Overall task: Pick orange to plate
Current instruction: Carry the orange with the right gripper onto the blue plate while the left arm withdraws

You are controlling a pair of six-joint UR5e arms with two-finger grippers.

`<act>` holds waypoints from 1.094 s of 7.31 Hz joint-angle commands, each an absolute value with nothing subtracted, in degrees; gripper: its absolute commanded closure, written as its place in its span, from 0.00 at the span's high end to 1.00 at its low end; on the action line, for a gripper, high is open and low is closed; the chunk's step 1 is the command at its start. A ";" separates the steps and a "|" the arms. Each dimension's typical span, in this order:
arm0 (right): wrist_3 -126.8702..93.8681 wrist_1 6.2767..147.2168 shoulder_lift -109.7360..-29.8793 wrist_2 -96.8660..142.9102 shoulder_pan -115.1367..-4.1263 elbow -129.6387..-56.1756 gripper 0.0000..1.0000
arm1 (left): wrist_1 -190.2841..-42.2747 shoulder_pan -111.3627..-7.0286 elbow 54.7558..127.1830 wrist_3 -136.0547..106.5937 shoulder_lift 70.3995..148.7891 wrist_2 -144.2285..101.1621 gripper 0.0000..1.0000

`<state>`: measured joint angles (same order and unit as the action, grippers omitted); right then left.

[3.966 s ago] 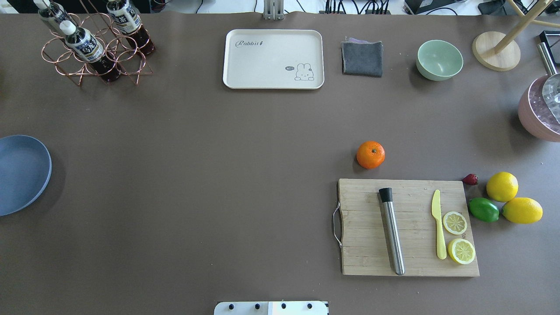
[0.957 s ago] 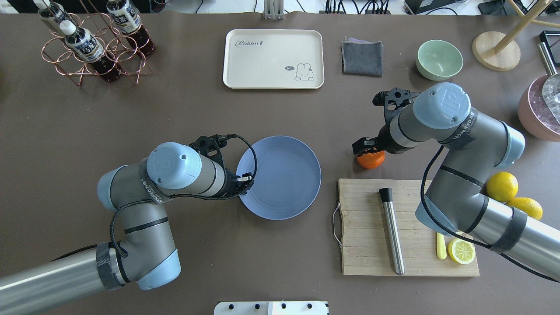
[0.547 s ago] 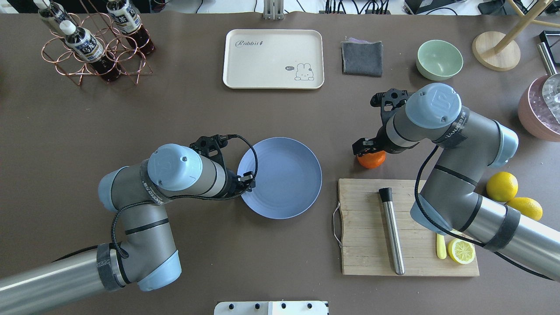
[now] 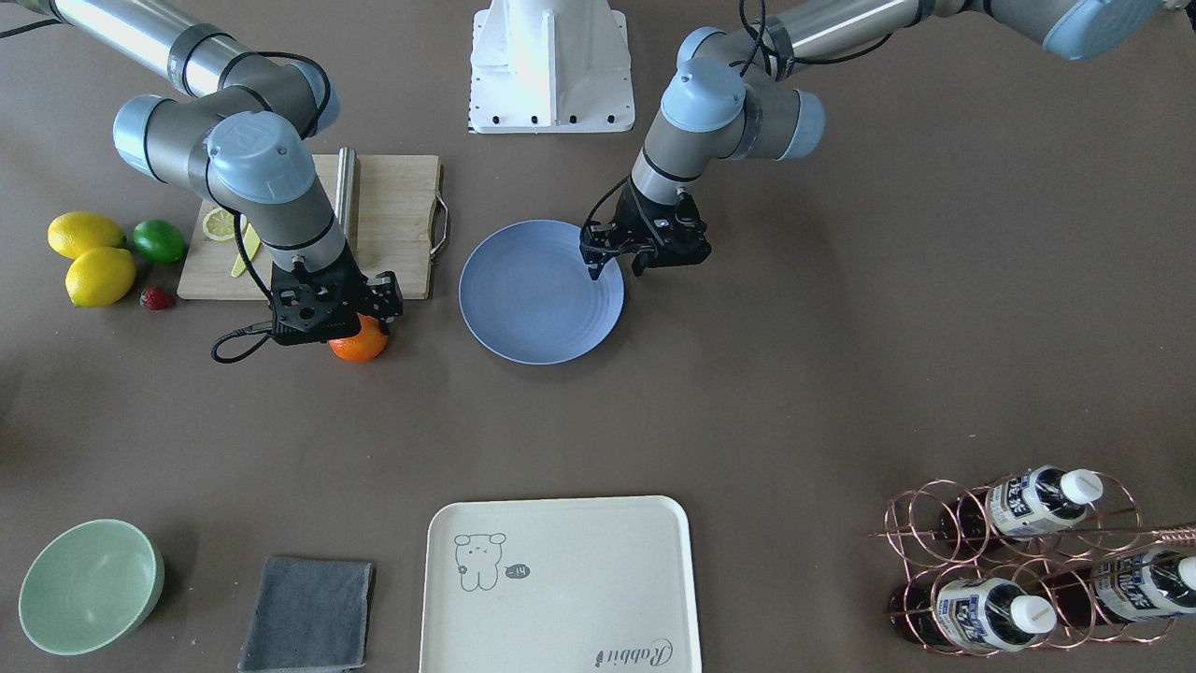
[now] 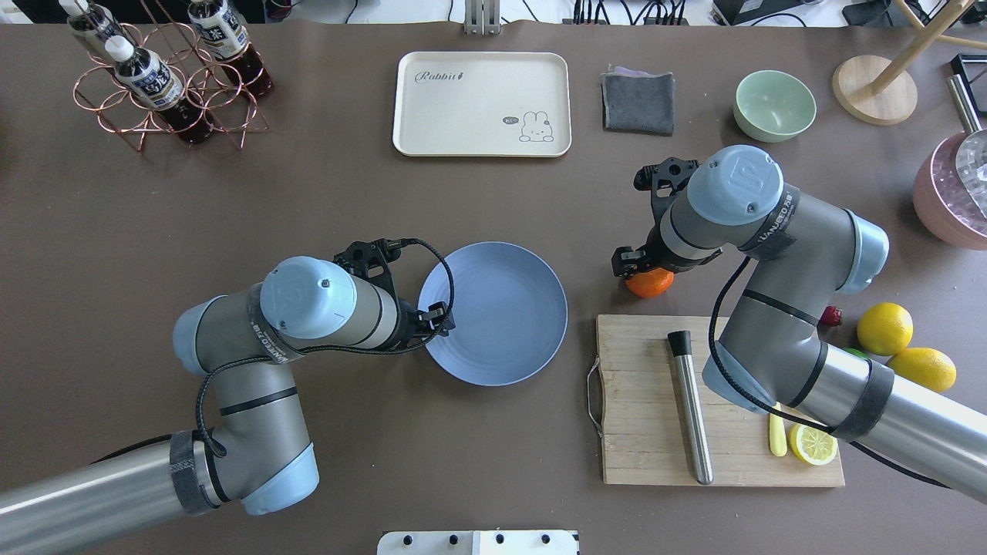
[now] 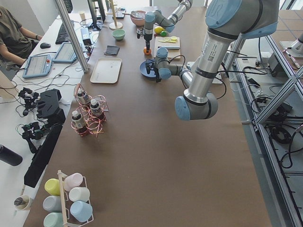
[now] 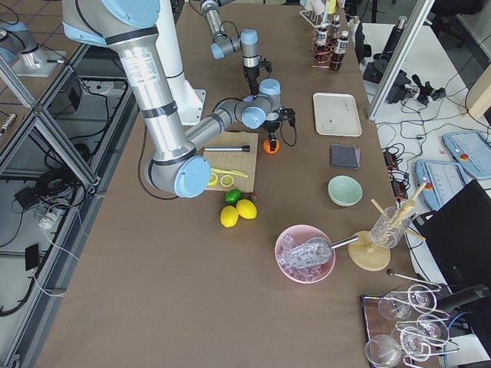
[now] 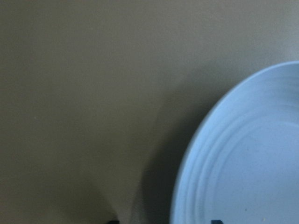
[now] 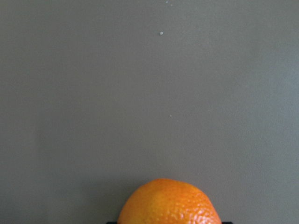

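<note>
The orange (image 5: 650, 286) shows just beyond the cutting board's far left corner, under my right gripper (image 5: 646, 273), which is shut on the orange. In the right wrist view the orange (image 9: 169, 203) fills the gap between the fingertips at the bottom edge. The blue-lavender plate (image 5: 509, 324) lies flat mid-table, to the orange's left. My left gripper (image 5: 432, 319) is open at the plate's left rim. In the front-facing view one finger (image 4: 595, 269) stands over the plate (image 4: 533, 304) and the other outside it.
A wooden cutting board (image 5: 640, 432) holds a steel muddler (image 5: 692, 412), a yellow knife and a lemon slice. Two lemons (image 5: 884, 327) lie to its right. At the back stand a cream tray (image 5: 482, 104), grey cloth (image 5: 638, 102), green bowl (image 5: 773, 105) and bottle rack (image 5: 166, 77).
Since four seconds ago both arms have come in and the plate has moved from the far left to mid-table. In the last second the right gripper and orange shifted slightly left.
</note>
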<state>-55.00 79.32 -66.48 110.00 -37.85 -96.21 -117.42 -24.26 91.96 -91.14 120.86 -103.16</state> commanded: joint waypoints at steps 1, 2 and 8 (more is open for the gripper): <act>-54.93 83.90 -63.04 112.40 -39.90 -97.99 0.00 | -117.33 -24.34 92.80 -91.06 120.59 -103.10 0.72; -55.63 87.76 -58.93 112.41 -39.90 -98.52 0.00 | -116.72 -25.56 96.21 -90.97 120.15 -103.27 0.72; -70.12 89.47 -46.25 103.74 -26.21 -91.18 0.00 | -114.61 -44.21 102.57 -69.61 107.40 -118.39 0.72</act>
